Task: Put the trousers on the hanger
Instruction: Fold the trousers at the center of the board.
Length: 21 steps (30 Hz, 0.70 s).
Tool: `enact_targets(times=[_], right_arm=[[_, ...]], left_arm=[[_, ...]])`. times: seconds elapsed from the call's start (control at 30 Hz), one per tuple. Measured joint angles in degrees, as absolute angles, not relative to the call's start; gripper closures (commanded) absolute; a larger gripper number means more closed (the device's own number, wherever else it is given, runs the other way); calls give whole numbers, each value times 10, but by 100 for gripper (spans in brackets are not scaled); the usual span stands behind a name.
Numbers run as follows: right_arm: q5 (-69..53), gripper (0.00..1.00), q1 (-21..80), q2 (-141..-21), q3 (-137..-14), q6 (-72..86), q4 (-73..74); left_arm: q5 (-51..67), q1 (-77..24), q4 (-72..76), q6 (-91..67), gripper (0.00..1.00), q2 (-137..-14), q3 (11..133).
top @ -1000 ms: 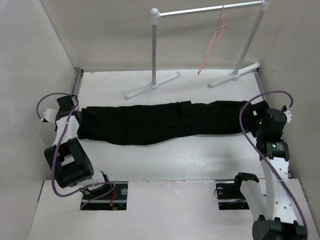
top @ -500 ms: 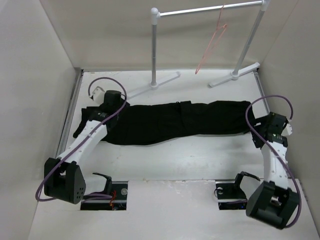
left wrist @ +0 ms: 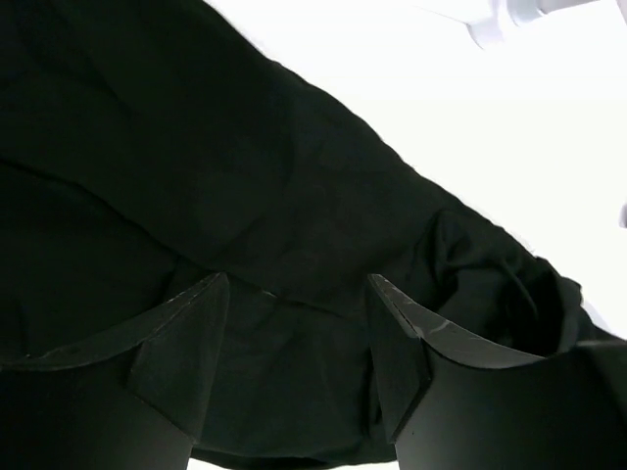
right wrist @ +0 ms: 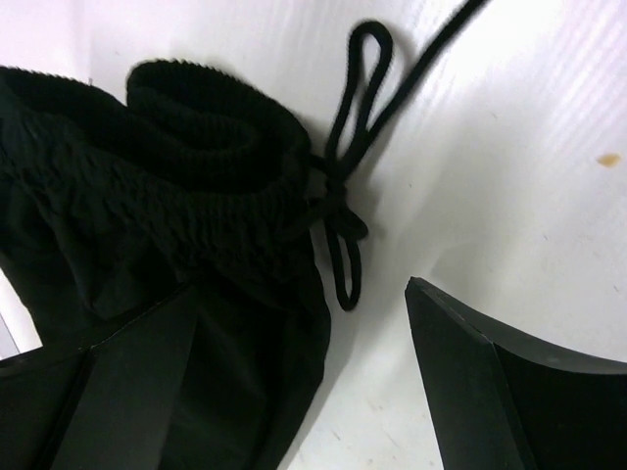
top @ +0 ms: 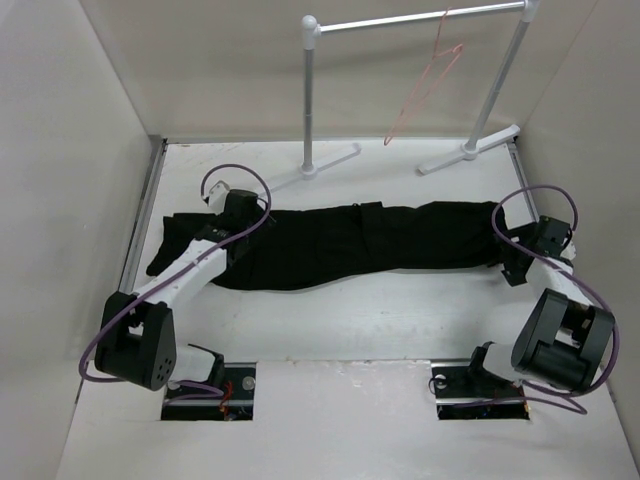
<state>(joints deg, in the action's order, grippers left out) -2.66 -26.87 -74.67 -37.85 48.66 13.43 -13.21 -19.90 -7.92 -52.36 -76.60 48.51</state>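
Two sets of fingers, both spread and holding nothing. My left fingers (left wrist: 397,328) stand parted just over black cloth near the leg end of the trousers (top: 350,240), with flat fabric showing in the gap between them. Whether the tips touch the cloth I cannot tell. My right fingers (right wrist: 460,338) gape wide at the opposite end. One tip is over the ribbed waistband (right wrist: 196,108), the other over the bare white surface (right wrist: 509,147), and the looped drawstring (right wrist: 358,117) lies between them. Seen from above, the trousers lie stretched lengthwise across the surface, left to right, between my two arms. Beyond them, at the far side, a white-and-grey garment rail (top: 400,21) stands on its two feet. The thin pink-red hanger (top: 425,90) hangs by its hook from the rail's bar, toward its right end, well apart from the cloth.
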Motion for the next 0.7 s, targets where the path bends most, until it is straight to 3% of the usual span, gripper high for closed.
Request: enact_targets(times=[0.1, 0.23, 0.37, 0.43, 0.57, 0.7], right_arm=[[-26, 11, -269, -767, -382, 489, 116], [-24, 24, -262, -821, -387, 502, 88], [-21, 67, -253, -857, -398, 518, 54], [-13, 79, -246, -859, -396, 526, 55], [15, 85, -243, -808, -391, 529, 71], [58, 85, -247, -657, -385, 520, 130]], left_arm=[[-127, -183, -76, -519, 46, -765, 474], [-124, -172, -77, -517, 46, -763, 464], [-122, -171, -80, -515, 46, -751, 464], [-122, -171, -86, -515, 46, -740, 464], [-125, -169, -104, -515, 46, -707, 464], [-128, -162, -126, -514, 46, -674, 464]])
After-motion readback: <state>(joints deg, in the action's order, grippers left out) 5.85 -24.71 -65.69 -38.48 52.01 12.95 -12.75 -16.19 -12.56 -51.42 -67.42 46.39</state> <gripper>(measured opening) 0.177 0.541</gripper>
